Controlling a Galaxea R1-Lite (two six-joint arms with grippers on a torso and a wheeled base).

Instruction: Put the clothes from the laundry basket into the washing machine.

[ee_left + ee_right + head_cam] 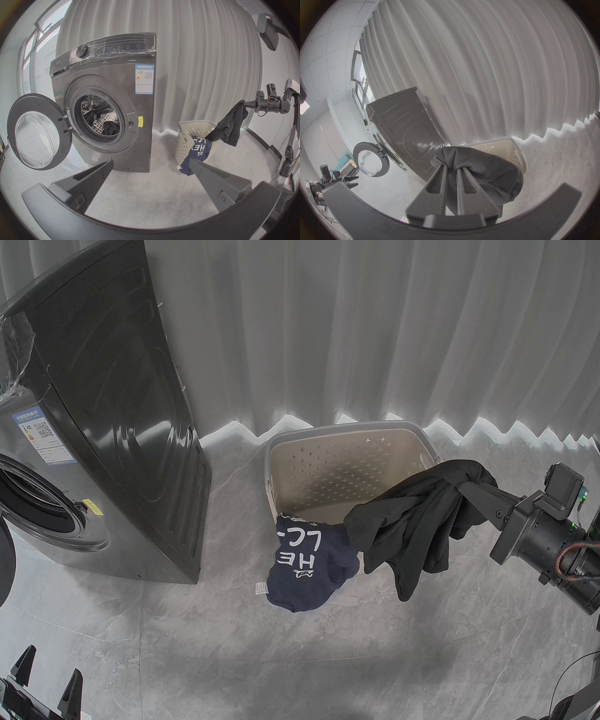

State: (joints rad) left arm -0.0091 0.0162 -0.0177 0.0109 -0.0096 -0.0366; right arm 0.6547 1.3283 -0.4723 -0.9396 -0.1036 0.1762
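A beige laundry basket (350,437) stands on the floor by the curtain. A navy shirt with white print (309,568) hangs over its front rim onto the floor. My right gripper (470,485) is shut on a black garment (412,521), held up above the basket's right front corner; the cloth dangles below it. The right wrist view shows the black garment (484,170) bunched between the closed fingers (440,184). The washing machine (106,106) stands to the left with its door (36,131) swung open and a dark item inside the drum (110,127). My left gripper (150,167) is open, low at front left.
A pleated white curtain (375,327) runs behind the basket and machine. Grey tiled floor (281,659) lies open between me, the basket and the machine. The open door sticks out into the space left of the machine's front.
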